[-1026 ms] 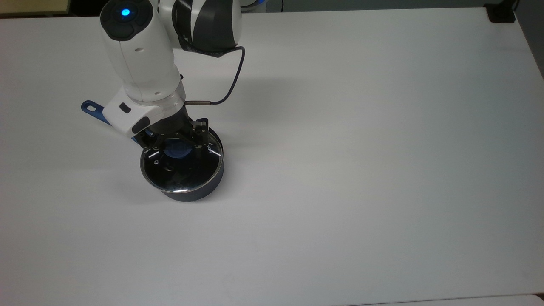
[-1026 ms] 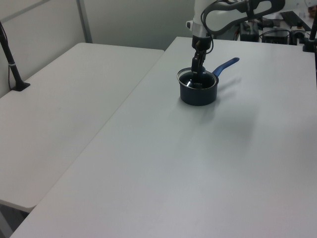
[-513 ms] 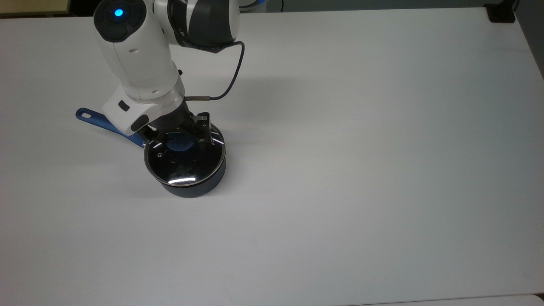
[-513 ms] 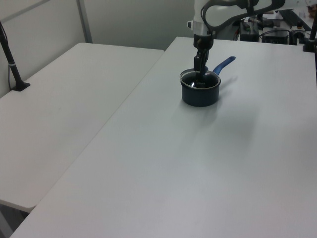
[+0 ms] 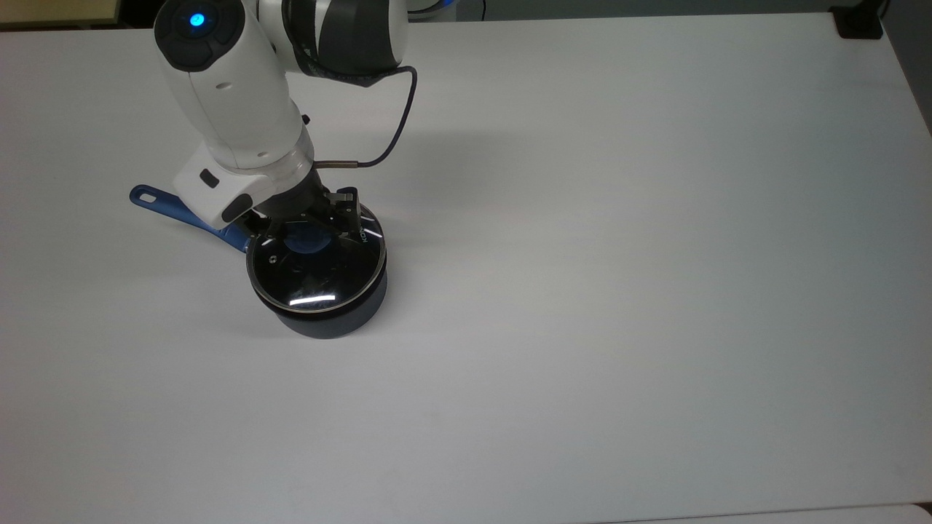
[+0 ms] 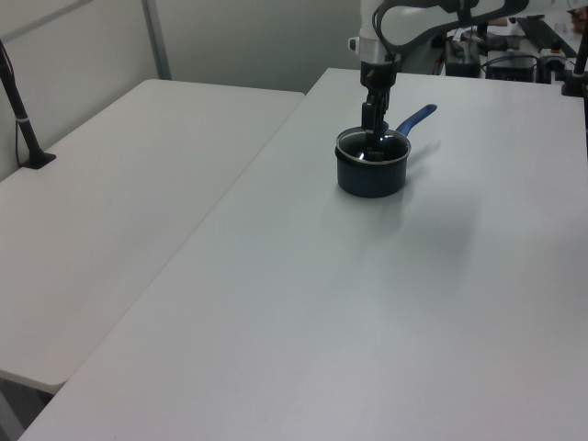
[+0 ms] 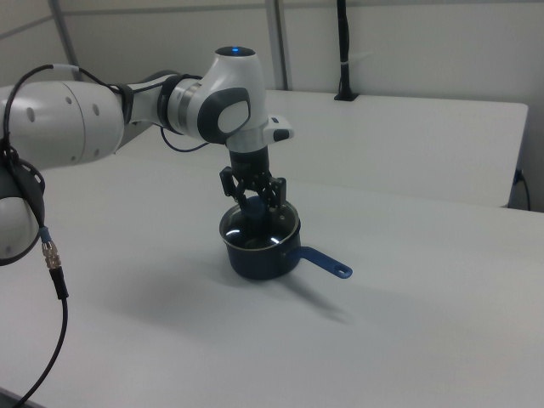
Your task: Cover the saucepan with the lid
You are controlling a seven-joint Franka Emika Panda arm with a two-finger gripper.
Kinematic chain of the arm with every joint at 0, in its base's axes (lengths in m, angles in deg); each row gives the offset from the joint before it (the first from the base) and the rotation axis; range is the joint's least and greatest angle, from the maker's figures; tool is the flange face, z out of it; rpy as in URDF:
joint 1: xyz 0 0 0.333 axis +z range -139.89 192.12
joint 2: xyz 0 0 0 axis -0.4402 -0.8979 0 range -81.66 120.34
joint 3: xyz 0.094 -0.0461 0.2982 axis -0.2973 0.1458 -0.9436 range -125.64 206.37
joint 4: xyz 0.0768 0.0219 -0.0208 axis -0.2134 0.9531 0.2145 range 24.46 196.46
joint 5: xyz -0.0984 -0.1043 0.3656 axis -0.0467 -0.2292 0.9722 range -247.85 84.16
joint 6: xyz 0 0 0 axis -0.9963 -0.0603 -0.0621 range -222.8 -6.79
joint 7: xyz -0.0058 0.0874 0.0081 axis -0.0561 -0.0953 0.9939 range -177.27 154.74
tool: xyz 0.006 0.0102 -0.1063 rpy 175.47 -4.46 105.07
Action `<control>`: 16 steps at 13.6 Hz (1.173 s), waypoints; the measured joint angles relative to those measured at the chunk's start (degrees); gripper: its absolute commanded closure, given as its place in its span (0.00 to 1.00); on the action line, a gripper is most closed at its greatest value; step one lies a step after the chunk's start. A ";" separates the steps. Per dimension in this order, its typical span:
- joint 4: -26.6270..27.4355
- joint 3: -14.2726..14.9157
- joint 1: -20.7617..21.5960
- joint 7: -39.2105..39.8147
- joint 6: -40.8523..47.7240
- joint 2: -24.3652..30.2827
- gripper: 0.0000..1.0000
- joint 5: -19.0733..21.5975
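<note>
Top view, lid position: glass lid held slightly off the rim of the saucepan, not yet seated.
Top view, gripper: gripper directly above the lid's blue knob, fingers closed on the knob from either side, gripping it.
Top view, lid relative to fingers: knob between the two fingertips, visible in the gap; fingertips low over the glass near the far edge of the lid, contact with the glass not clear.
Top view, lid appearance: clear round disc, metal rim, dark pan interior showing through, bright light streak near the front edge, small steam vent toward the top view's left, white lettering along the rim toward the top view's right.
Top view, saucepan: dark blue-grey wall, blue handle reaching out toward the top view's left, hole at its end, partly hidden under the wrist.
Right view, gripper: gripper pointing straight down over the lid, fingers closed on the knob at the centre.
Right view, saucepan: saucepan on the white table, handle toward the right view's right.
Left view, placement: saucepan with lid held just over it by the gripper, handle angled toward the left view's upper right.
</note>
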 measured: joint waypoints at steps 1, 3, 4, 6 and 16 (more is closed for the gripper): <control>0.00 0.00 0.00 0.00 0.07 0.00 0.50 0.00; 0.04 0.00 0.01 0.00 0.08 -0.03 0.50 0.00; 0.03 0.00 0.02 0.00 0.08 -0.03 0.49 0.00; 0.03 -0.05 0.10 -0.03 0.08 -0.06 0.38 0.00; 0.00 -0.11 0.18 -4.33 0.03 -0.25 0.00 0.00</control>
